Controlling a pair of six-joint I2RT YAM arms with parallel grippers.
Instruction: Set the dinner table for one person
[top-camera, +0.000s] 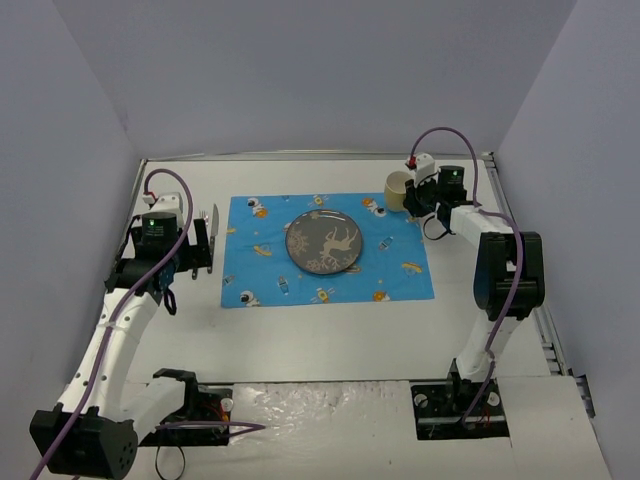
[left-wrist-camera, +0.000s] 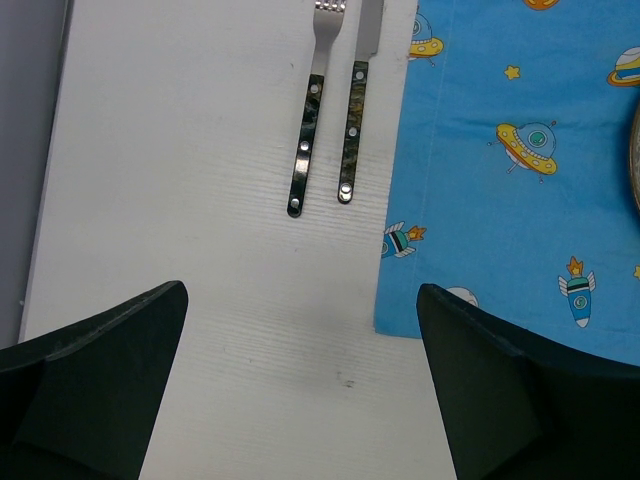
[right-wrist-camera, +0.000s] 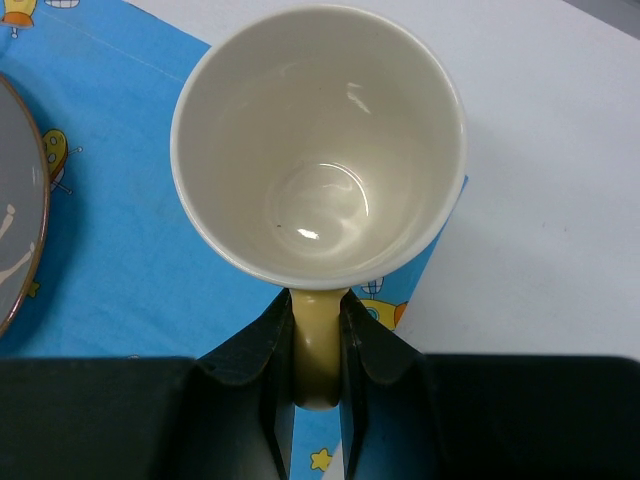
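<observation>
The white dinner table (top-camera: 330, 330) bears a blue space-print placemat (top-camera: 328, 250) with a dark round plate (top-camera: 324, 243) in its middle. A fork (left-wrist-camera: 304, 150) and a knife (left-wrist-camera: 353, 130) lie side by side on the table just left of the placemat (left-wrist-camera: 510, 170). My left gripper (left-wrist-camera: 300, 380) is open and empty above the table, near the handles' ends. My right gripper (right-wrist-camera: 318, 345) is shut on the handle of a cream mug (right-wrist-camera: 320, 150), upright over the placemat's far right corner (top-camera: 398, 187). Whether the mug rests on the cloth I cannot tell.
Grey walls close in the table on the left, back and right. The table's metal rim (top-camera: 300, 155) runs along the far edge. The arm bases (top-camera: 460, 405) stand at the near edge.
</observation>
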